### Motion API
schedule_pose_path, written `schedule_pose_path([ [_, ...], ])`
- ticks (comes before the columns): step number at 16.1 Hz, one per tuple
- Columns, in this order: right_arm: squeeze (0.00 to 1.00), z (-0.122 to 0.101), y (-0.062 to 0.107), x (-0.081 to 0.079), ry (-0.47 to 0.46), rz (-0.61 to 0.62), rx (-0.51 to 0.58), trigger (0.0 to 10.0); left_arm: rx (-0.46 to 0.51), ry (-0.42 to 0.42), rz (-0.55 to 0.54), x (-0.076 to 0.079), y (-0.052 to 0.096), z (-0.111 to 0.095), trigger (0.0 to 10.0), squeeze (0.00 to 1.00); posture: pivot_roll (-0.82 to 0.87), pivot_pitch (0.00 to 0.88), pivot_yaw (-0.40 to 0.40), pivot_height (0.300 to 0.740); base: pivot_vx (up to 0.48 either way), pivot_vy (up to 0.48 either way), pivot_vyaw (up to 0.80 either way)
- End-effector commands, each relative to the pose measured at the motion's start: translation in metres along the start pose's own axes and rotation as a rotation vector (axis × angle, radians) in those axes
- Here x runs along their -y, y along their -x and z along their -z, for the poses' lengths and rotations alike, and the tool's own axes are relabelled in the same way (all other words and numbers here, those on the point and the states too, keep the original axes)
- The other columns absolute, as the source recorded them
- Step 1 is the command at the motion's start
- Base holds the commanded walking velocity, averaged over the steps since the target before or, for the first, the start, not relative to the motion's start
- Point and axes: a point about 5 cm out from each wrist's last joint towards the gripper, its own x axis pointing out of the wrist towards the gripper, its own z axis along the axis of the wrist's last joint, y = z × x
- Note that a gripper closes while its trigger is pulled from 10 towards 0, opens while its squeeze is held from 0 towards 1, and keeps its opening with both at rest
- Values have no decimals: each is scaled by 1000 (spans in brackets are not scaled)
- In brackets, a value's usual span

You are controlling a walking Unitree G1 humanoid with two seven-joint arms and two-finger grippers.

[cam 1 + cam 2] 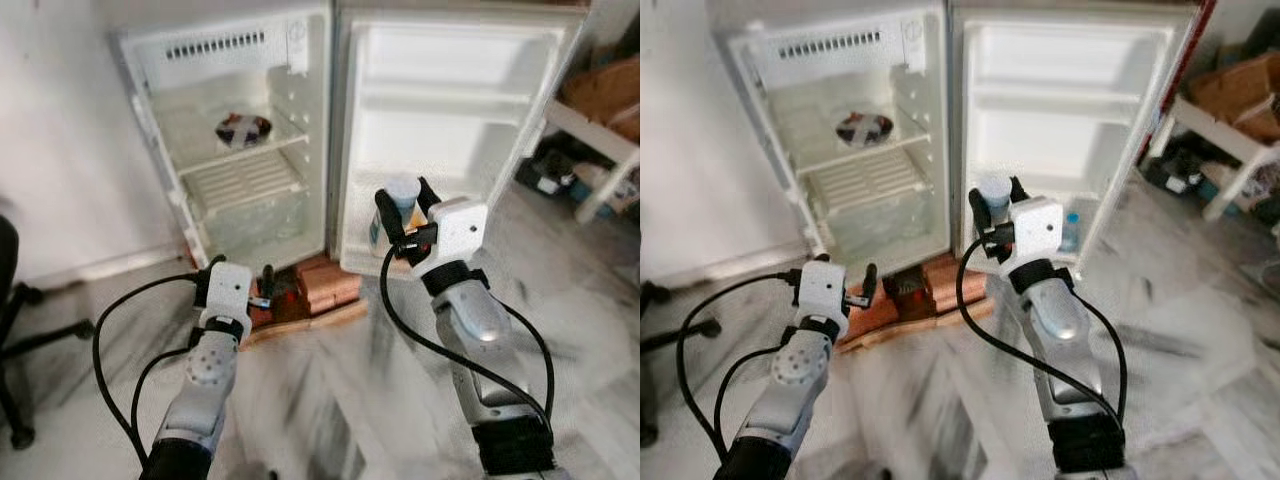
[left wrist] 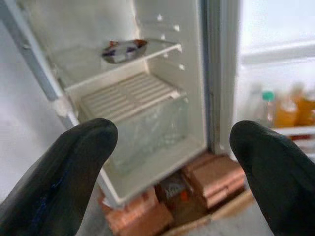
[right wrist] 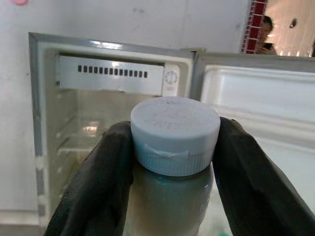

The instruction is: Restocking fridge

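Right there in close, the right tool (image 1: 407,222) was clamped on a bottle (image 1: 392,215), its two black fingers (image 3: 93,182) pinching either side just under the wide white cap (image 3: 175,132), pale cloudy liquid showing below. The bottle rode upright, held up in front of the open fridge door (image 1: 450,110), near its lower door shelf (image 1: 1075,235). The left tool (image 1: 240,285) hung lower down on the robot's left, fingers spread wide and carrying nothing, aimed toward the bricks (image 1: 325,285) propping the fridge off the floor.

Further on, the fridge (image 1: 235,140) stood wide open: a small dish (image 1: 243,129) sat on the upper glass shelf, a white ribbed cover lay over the clear crisper drawer (image 2: 147,128) beneath it. From the left wrist, a few orange-tinted bottles (image 2: 288,110) were already lined up in the door shelf.

My read: this was the carry-in step, bottle secured, not yet placed. The next move looked to call for easing the right arm forward over the door shelf's rail, keeping the bottle vertical, finding a gap beside those already standing there, then lowering before letting go.
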Motion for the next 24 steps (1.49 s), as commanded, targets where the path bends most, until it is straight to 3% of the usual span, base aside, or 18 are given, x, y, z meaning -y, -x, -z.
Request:
schedule_pose_path([
  [1,0,-10,-7,-10,-1,-35,51,10000,-23,-21,-24,-8,1,5,10000,0,95,45,-11,740,409,-247,0],
  [14,0,-8,-6,-13,-5,-53,48,10000,-19,-16,-16,-4,2,4,10000,0,95,48,-8,740,322,-341,0],
  [20,0,-9,-7,-22,-18,-131,54,10000,-3,-4,-13,-4,2,3,10000,0,93,53,-9,740,0,0,0],
  [22,0,-17,-17,-22,-7,-139,85,10000,-5,-2,-13,-4,1,3,10000,0,93,54,-7,740,0,0,0],
  [24,0,-30,-39,-14,18,-106,142,10000,-4,0,-10,-3,1,3,10000,0,96,54,-6,740,0,0,0],
])
